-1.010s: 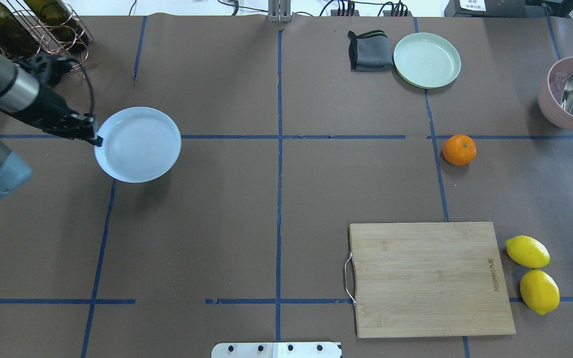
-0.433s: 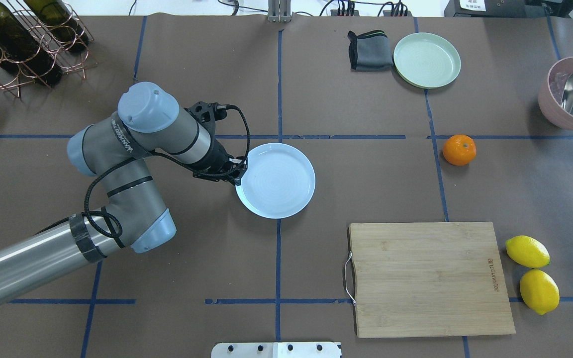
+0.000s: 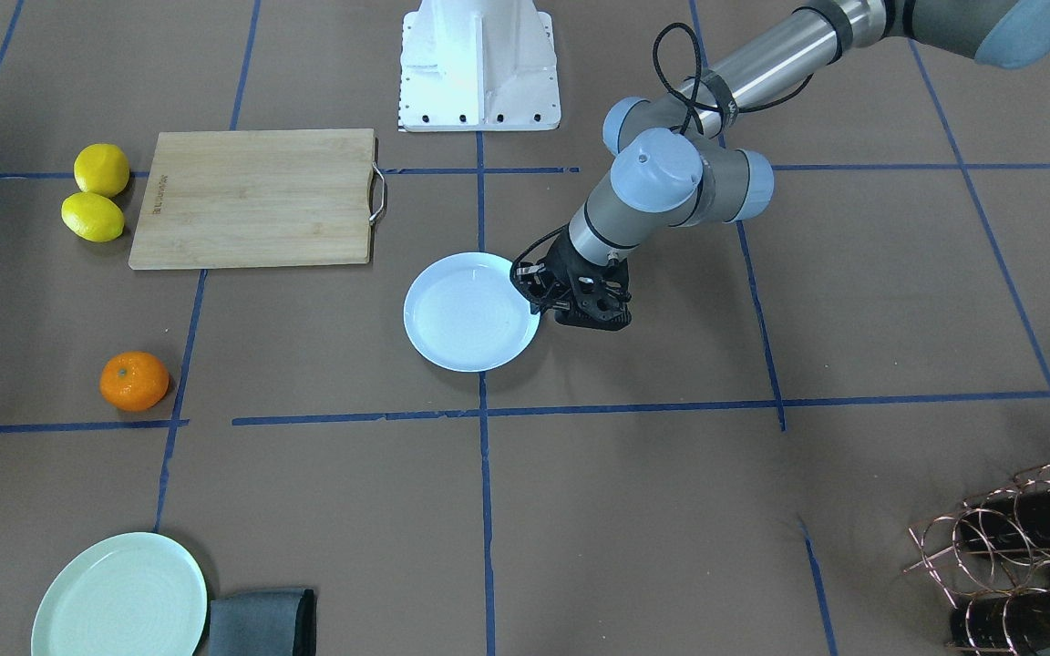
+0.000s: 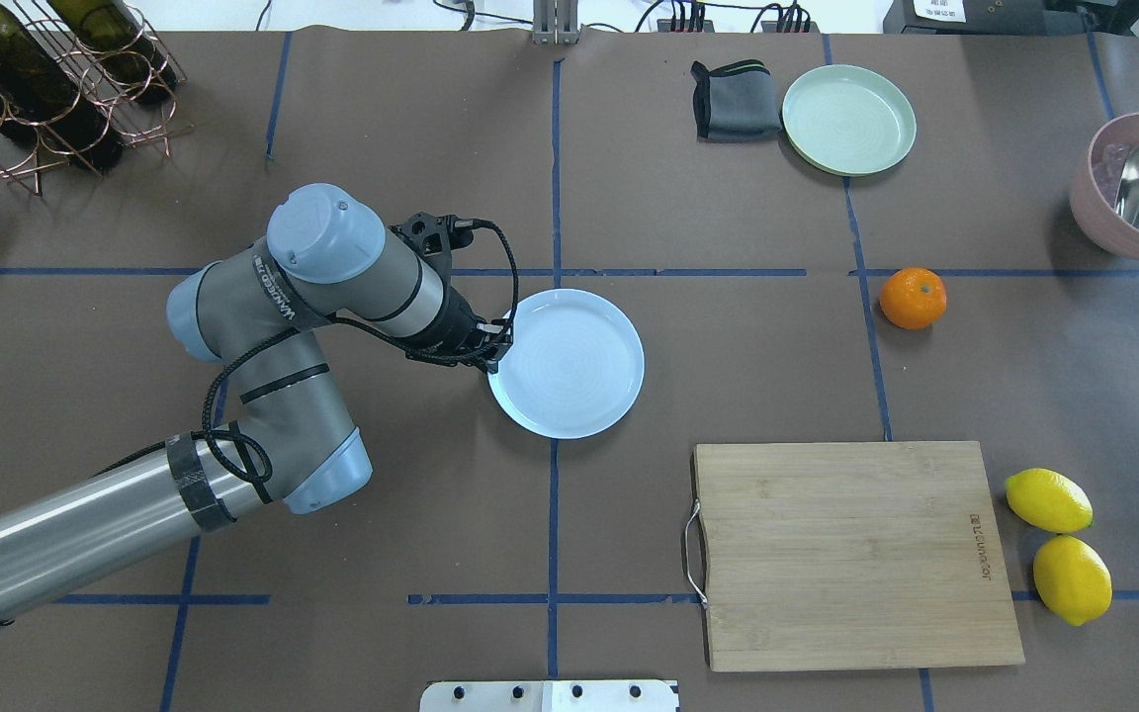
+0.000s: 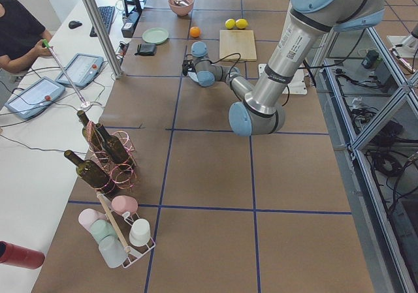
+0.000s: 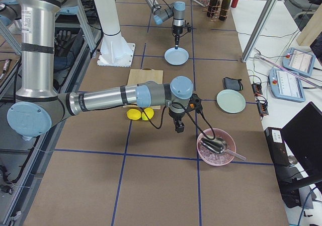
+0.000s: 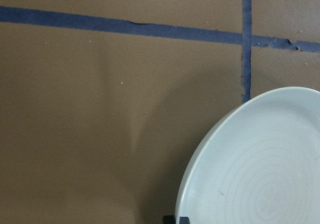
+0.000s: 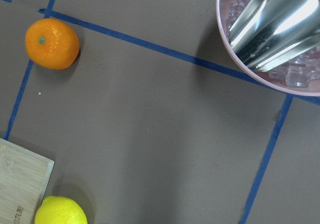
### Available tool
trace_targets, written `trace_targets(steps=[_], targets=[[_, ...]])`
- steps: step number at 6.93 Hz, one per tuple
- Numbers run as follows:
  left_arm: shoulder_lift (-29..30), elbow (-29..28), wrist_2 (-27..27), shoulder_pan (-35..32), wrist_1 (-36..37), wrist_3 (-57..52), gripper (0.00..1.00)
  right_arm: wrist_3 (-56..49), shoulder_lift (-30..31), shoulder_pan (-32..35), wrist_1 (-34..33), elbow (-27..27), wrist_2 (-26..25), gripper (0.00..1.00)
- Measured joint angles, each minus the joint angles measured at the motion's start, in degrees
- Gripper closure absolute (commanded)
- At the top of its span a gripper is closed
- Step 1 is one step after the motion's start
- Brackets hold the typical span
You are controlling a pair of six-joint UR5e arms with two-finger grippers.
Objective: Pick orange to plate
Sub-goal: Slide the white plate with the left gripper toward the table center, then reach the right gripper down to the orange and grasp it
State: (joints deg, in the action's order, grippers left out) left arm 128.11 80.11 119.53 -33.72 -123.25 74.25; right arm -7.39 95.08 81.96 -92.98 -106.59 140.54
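The white plate is over the middle of the table, held at its left rim by my left gripper, which is shut on it. From the front the same grip shows at the plate's right rim. The left wrist view has the plate at lower right, one dark fingertip just at its edge. The orange lies on the table far to the right, apart from the plate; it also shows as the orange at the right wrist view's upper left. My right gripper hangs near it; it is open.
A wooden cutting board lies at the front right with two lemons beside it. At the back right sit a mint-green plate, a grey cloth and a pink bowl with a metal scoop. A bottle rack stands back left.
My left arm has swept the plate from the table's far left to its middle, still gripping the rim. The orange has not moved.
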Motion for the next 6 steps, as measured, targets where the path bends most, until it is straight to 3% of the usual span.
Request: trace_targets(steps=[1,3,6], targets=[[-0.02,-0.16,-0.06,0.04,-0.82,0.16,0.03,4.11,-0.33,-2.07,2.79,0.05,-0.2,0.0],[-0.32,0.94,-0.08,-0.68,-3.31,1.57,0.02,21.8,-4.67,-8.65,7.15,0.38,-2.41,0.01],[-0.68,3.73,-0.41,-2.09,-4.14,3.33,0.01,46.38,-14.53,-22.02,9.36,2.11,-13.29,0.01]])
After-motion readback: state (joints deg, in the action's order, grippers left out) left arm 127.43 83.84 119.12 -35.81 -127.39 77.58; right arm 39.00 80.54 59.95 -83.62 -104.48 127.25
